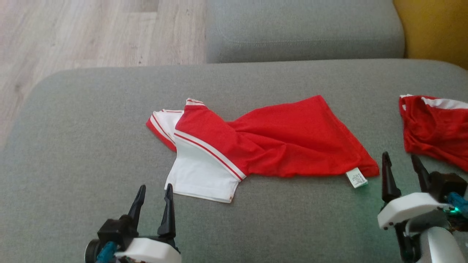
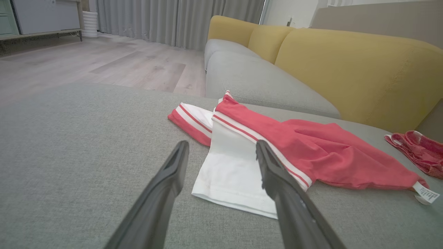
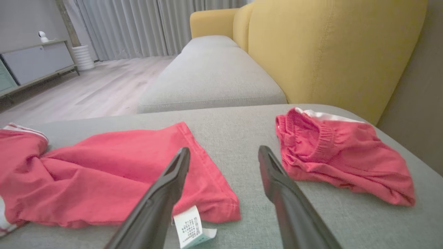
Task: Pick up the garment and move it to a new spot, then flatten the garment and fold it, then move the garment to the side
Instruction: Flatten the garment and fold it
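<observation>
A red garment [image 1: 289, 142] with white panels and red-and-white trim lies rumpled and partly twisted in the middle of the grey cushion [image 1: 91, 138]. Its white sleeve end [image 2: 228, 169] points toward me and a white care label [image 1: 356, 179] sticks out at its right corner. My left gripper [image 1: 155, 191] is open just in front of the white end, touching nothing. My right gripper [image 1: 402, 162] is open just right of the label corner [image 3: 192, 224], with bare cushion between its fingers. The garment [image 3: 114, 173] lies flat on the cushion, held by neither gripper.
A second red garment [image 1: 437, 128] with an elastic waistband [image 3: 325, 135] lies bunched at the cushion's right edge. Beyond are another grey seat [image 1: 303, 29], yellow backrests [image 2: 353, 69] and wooden floor [image 1: 91, 33] at the far left.
</observation>
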